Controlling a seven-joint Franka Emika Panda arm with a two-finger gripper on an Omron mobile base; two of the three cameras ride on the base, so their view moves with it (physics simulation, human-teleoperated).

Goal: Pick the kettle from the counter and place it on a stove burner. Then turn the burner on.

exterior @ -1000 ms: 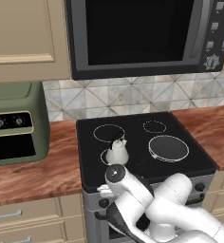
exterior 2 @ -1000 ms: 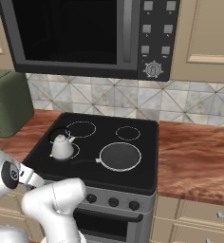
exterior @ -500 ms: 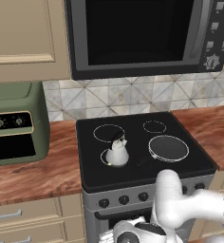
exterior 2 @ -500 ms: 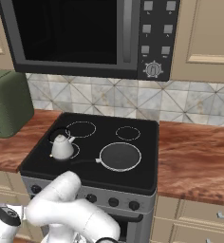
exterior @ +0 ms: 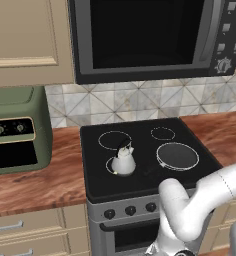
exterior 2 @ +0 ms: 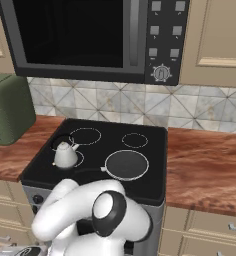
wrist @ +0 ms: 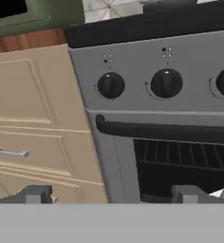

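While the kettle (exterior: 124, 162) sits on the stove burner (exterior: 113, 166), the pincer (wrist: 111, 194) gapes.

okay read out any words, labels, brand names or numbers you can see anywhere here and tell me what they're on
There is no readable text in these pictures.
Microwave: its button panel has plain grey squares and a dial, with no legible marks.
Stove front: small dots above the knobs, no words.
Green oven: dial markings too blurred to read.
Kettle: no label.

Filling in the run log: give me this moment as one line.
kettle: on stove burner, front left | claw: open, empty, low, facing stove knobs | burner: not yet turned on
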